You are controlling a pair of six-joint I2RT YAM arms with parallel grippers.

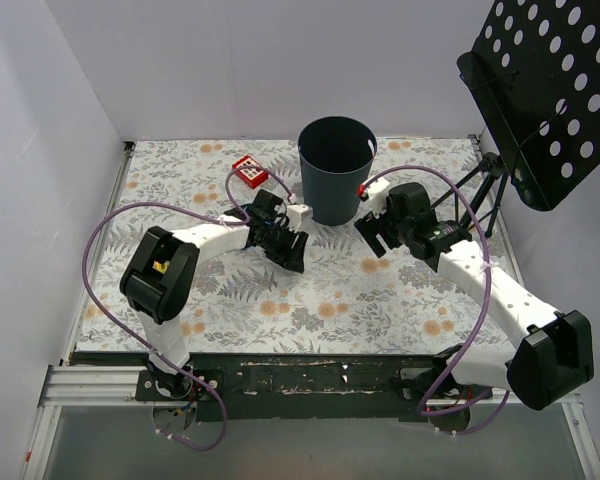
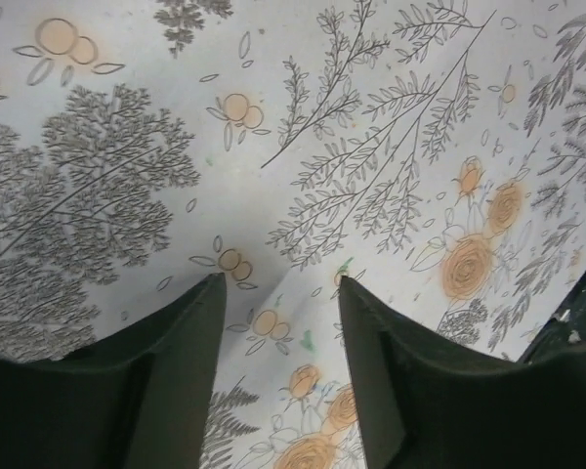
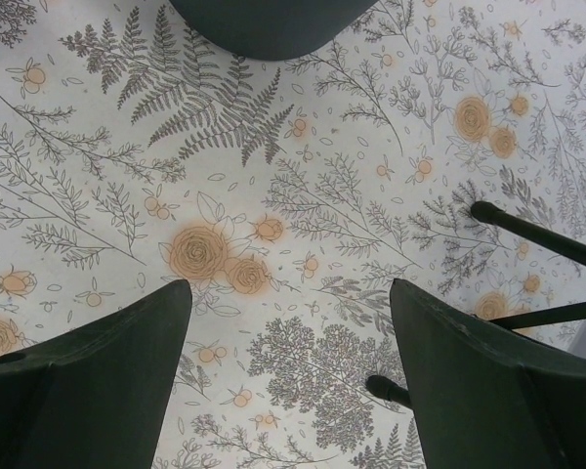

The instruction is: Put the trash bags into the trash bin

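The trash bin, a dark round bucket, stands upright at the back middle of the floral tablecloth. Its base shows at the top of the right wrist view. Bits of a blue trash bag show behind my left gripper; the inside of the bin is dark. My left gripper hangs just left of the bin, jaws partly apart over bare cloth, with nothing between them. My right gripper is just right of the bin, jaws wide open over bare cloth.
A red-and-white tile lies left of the bin. A black perforated music stand rises at the back right, and its thin legs reach onto the cloth beside my right gripper. White walls close the left and back.
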